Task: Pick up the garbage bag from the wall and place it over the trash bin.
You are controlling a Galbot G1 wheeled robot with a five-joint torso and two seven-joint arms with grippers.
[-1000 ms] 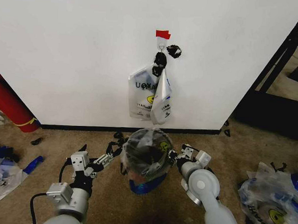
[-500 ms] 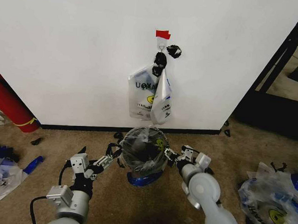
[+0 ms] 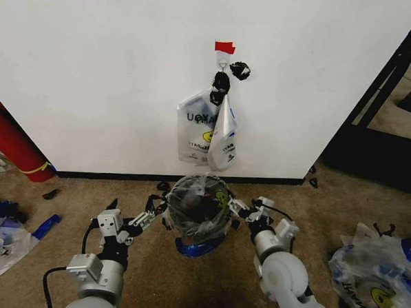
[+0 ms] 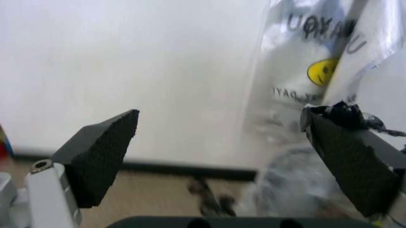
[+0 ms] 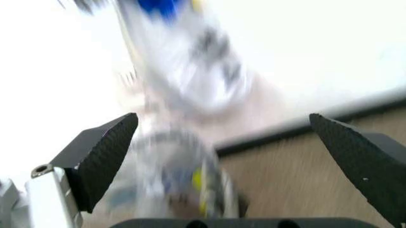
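Head view: trash bin (image 3: pixel 180 247), low on the carpet just before the wall (image 3: pixel 92 72), its mouth draped with the garbage bag (image 3: pixel 201 207). Left gripper (image 3: pixel 149 217) beside the bin's left side, right gripper (image 3: pixel 240 208) beside its right. Other printed bags (image 3: pixel 207 130) hang from the hook above.

Left wrist view: both pads (image 4: pixel 101 154) spread wide, nothing between; hanging bags and the covered bin beyond.

Right wrist view: pads (image 5: pixel 104 152) likewise wide apart, empty; blurred bag ahead.

The head view looks forward and down at the plain white wall (image 3: pixel 93 65); both wrist views sit low, close, facing that wall (image 4: pixel 127 71), sharing the hanging see-through printed plastic bags (image 3: pixel 207 130).
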